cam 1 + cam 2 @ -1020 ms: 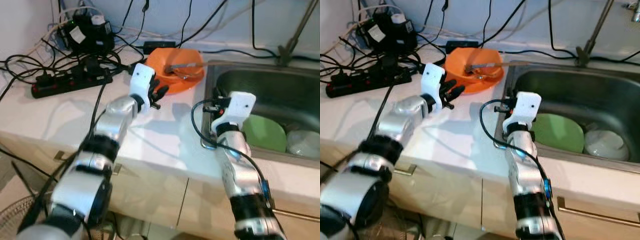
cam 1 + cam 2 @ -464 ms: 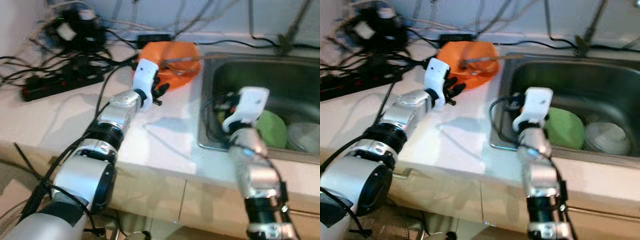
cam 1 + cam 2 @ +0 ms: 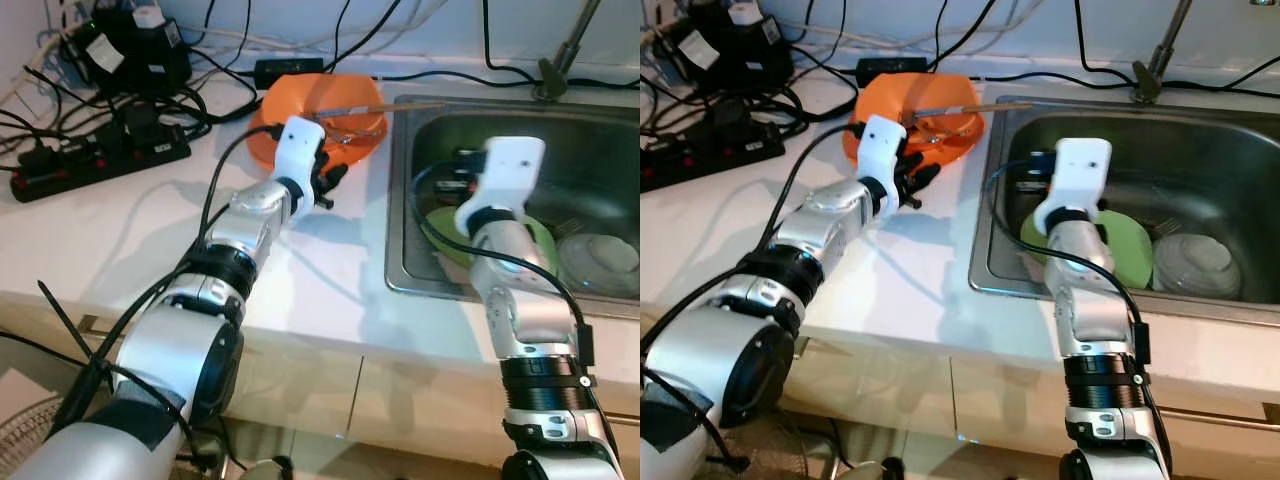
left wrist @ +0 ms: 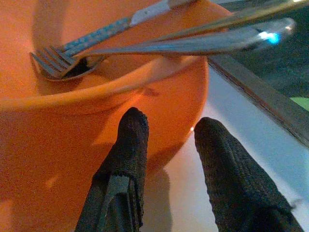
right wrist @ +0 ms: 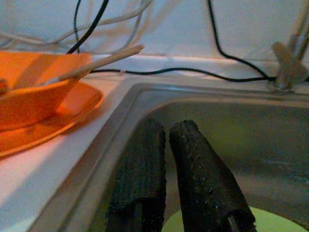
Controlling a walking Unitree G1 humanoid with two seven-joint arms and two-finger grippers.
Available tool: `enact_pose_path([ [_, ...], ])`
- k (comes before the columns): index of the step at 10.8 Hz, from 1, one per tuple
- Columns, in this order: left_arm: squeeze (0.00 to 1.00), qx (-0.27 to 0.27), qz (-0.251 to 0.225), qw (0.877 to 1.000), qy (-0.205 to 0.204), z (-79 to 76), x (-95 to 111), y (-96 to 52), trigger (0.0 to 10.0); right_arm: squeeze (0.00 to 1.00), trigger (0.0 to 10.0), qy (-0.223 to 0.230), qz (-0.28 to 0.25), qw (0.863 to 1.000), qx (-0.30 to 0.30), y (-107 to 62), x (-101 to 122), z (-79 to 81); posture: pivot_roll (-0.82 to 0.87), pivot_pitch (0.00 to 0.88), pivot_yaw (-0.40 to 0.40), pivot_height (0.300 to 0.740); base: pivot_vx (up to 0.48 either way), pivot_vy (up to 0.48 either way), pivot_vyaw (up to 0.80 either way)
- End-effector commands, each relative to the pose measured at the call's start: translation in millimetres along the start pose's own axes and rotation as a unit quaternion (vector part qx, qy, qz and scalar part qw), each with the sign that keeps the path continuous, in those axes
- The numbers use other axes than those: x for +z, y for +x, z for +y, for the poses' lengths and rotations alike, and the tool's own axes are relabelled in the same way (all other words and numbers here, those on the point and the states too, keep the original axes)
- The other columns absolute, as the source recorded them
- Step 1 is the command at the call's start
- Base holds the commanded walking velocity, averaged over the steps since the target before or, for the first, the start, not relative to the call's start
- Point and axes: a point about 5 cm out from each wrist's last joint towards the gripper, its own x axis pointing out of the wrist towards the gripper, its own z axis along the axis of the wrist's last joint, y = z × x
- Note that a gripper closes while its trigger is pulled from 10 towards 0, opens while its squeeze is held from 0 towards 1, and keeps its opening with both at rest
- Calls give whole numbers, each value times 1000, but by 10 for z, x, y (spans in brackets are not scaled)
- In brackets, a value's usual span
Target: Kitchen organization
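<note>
An orange bowl point(image 3: 330, 110) sits on an orange plate point(image 4: 178, 111) at the back of the white countertop point(image 3: 130, 230), just left of the steel sink point(image 3: 440, 140), as the left gripper point(image 4: 166, 140) closes in on its near rim. The fingers point(image 4: 128, 145) are spread a moderate width, holding nothing, their tips close to the plate's edge and the bowl's wall just ahead. To take the stack cleanly, one finger probably needs to slide under the plate's lip and the other over it, the pinch made firmly and the lift kept level. A fork point(image 4: 72, 50) and other long utensils point(image 4: 193, 43) lie loose in the bowl, handles overhanging the rim toward the sink, and would likely slide out if it tips.

The bowl looks smooth, glossy and shallow, probably plastic. Beyond the left gripper's right side, the right gripper point(image 5: 166, 179) hangs over the sink, fingers pressed nearly together, empty, above a green plate point(image 3: 1130, 250) beside a pale dish point(image 3: 1195, 265). Behind and left lies a power strip point(image 3: 100, 165) amid tangled cables point(image 3: 60, 130).
</note>
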Motion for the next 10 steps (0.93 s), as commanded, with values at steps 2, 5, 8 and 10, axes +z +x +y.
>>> enact_pose_path([
  [2, 0, 28, -5, 1000, -8, 120, 66, -24, 10000, 0, 10000, 7, 3, 1000, 9, -31, 26, 35, 33, 167, 47, 740, 0, 0, 0],
  [5, 0, 75, 24, 997, -5, 254, 13, -64, 10000, 0, 10000, 5, 15, 1000, 13, -76, -12, 32, 23, 169, 42, 740, 0, 0, 0],
  [8, 0, 71, 73, 995, 8, 249, -108, -72, 10000, 0, 10000, 7, 21, 1000, 15, -104, -18, 56, 26, 176, 45, 740, 0, 0, 0],
  [10, 0, 65, 125, 990, 21, 240, -246, -94, 10000, 0, 10000, 11, 26, 1000, 15, -117, -45, 73, 43, 179, 57, 740, 0, 0, 0],
])
